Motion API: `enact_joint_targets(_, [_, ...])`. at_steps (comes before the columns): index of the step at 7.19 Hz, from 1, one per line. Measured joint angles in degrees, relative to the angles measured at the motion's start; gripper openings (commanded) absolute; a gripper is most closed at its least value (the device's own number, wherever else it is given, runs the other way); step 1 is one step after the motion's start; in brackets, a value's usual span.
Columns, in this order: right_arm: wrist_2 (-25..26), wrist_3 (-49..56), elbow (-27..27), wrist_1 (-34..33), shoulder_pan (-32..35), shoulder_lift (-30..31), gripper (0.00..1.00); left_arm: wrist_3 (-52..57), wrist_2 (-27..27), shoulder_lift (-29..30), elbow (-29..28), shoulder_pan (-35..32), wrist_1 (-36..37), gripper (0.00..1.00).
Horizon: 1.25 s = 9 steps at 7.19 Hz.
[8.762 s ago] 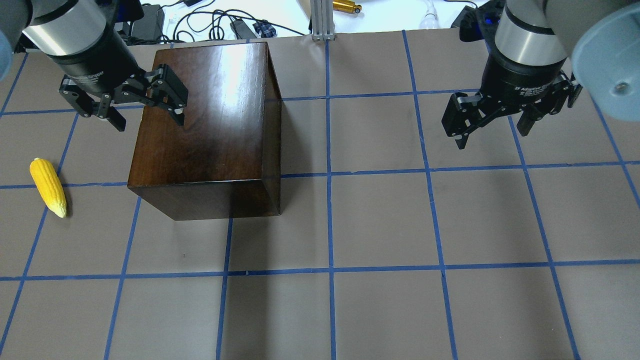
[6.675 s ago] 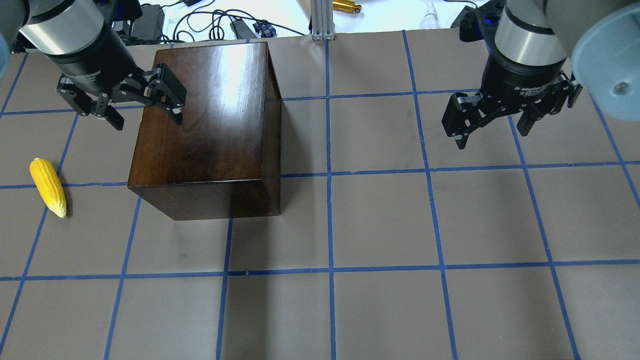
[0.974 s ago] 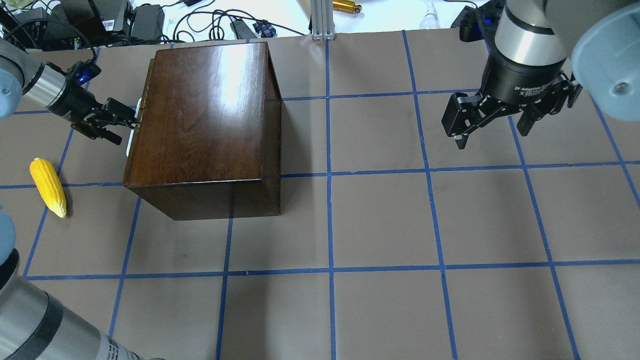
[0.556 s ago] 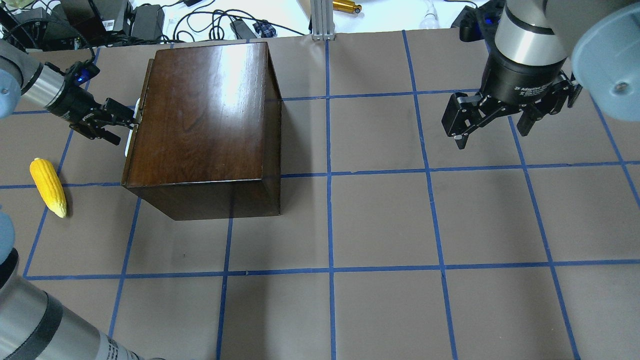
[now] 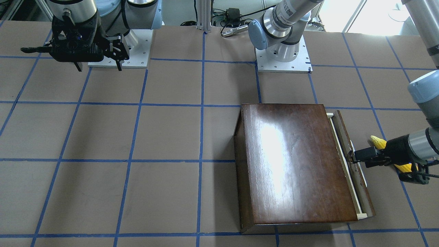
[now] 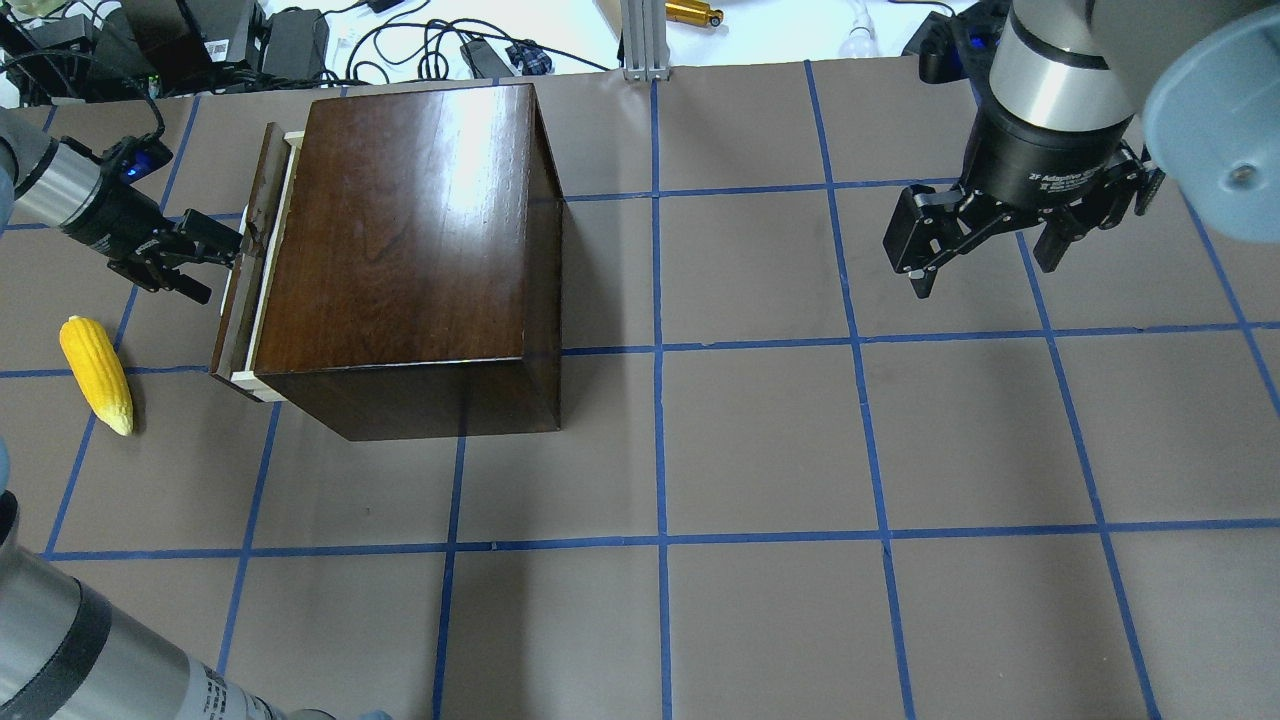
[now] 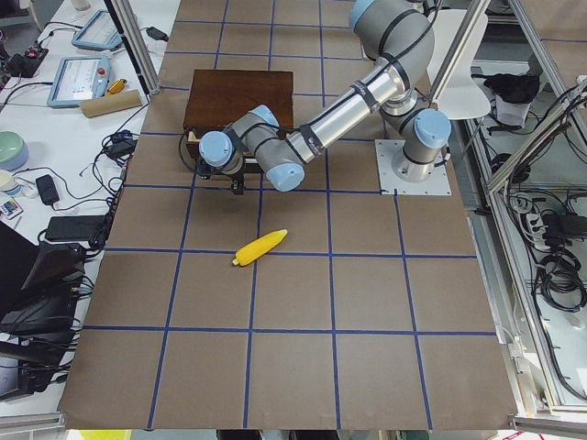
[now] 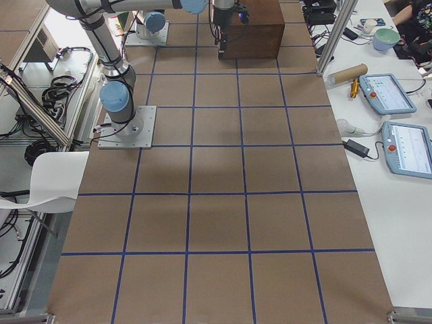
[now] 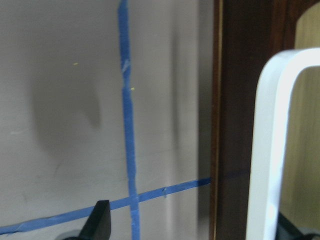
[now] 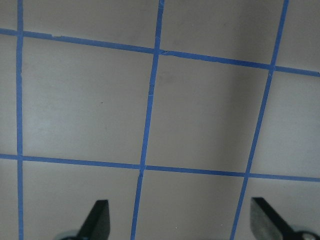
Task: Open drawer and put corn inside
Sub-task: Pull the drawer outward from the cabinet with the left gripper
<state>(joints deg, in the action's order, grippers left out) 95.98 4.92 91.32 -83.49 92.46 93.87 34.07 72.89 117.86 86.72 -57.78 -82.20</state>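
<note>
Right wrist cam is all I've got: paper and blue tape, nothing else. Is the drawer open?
Observer: Partly. In the overhead view the drawer sticks out of the box by a narrow strip of pale wood.
Operator: Who's on it?
Observer: The left gripper, at the white handle. Its jaws look spread, not clamped.
Operator: Corn?
Observer: The corn lies on the table on the robot's left of the box, outside the drawer, with nothing touching it.
</note>
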Motion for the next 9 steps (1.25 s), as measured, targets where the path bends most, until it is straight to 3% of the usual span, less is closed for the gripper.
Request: enact_joint_targets(9, [0.0, 0.0, 0.0, 0.0, 0.0, 0.0, 1.0, 0.0, 2.4, -0.2, -0.1, 3.8, 0.5, 1.0])
